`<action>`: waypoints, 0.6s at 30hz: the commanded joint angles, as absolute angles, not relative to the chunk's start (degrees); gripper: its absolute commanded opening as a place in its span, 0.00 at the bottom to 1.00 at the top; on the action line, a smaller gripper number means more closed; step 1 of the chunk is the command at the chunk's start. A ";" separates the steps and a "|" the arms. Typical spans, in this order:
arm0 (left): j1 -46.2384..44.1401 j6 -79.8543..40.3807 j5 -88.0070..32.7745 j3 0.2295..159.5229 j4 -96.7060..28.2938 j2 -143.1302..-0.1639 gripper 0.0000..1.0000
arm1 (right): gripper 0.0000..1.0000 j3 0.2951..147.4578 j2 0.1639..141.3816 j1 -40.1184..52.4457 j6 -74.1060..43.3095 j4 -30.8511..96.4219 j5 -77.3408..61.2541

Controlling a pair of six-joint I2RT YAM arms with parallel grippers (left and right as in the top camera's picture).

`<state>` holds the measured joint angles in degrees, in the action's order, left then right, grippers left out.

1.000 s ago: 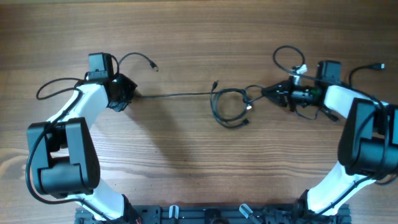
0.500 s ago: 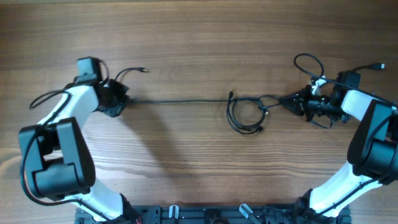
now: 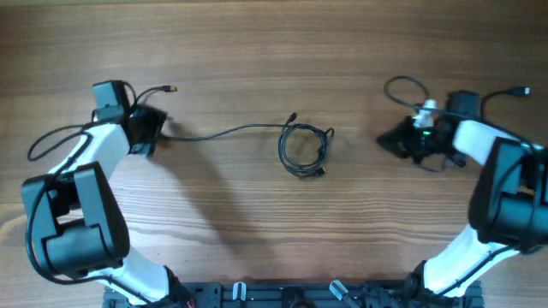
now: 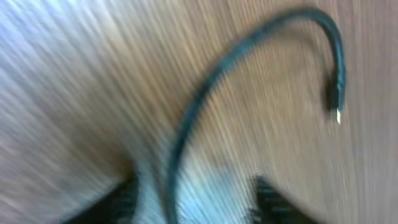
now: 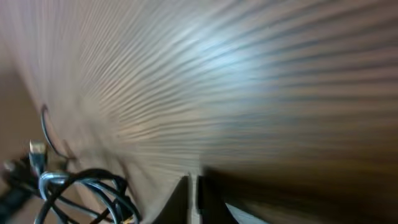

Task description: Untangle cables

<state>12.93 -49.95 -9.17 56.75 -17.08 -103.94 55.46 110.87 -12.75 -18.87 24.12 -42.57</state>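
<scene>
Table (image 3: pixel 257 51): we recorded a wood-grain top under both arms.
Left gripper (image 3: pixel 156 135): it stood at the far left of the overhead view. Its fingers (image 4: pixel 121 198) were spread wide, and the thin black cable (image 3: pixel 231 131) passed between them unpinched.
Free end: beyond the Left gripper the cable arched away and ended in a small plug (image 4: pixel 339 114) with a pale tip.
Run: we traced the cable lying slack on the Table, heading right.
Coil (image 3: pixel 282 147): the run ended in a small multi-turn loop near the Table centre.
Right gripper (image 3: pixel 385 141): it pointed left, well apart from the Coil. Its fingertips (image 5: pixel 183 193) were drawn almost together, with nothing between them.
Markings: both wrist views were too blurred for us to read any.
</scene>
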 commanded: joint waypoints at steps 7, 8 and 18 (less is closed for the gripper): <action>10.39 -31.51 -28.69 56.25 -12.56 -102.02 1.00 | 0.56 53.89 111.31 -0.16 -24.91 18.26 -37.89; 10.39 -30.22 -30.72 56.27 -12.29 -101.30 1.00 | 0.58 53.89 111.31 -0.19 -24.88 18.28 -37.89; 10.00 -13.96 -57.41 56.25 -8.36 -99.00 1.00 | 0.89 53.87 111.31 0.10 -24.16 20.80 -37.91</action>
<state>10.22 -18.46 -50.65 56.58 -8.51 -99.94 56.07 108.66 -0.30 -24.16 19.03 -45.41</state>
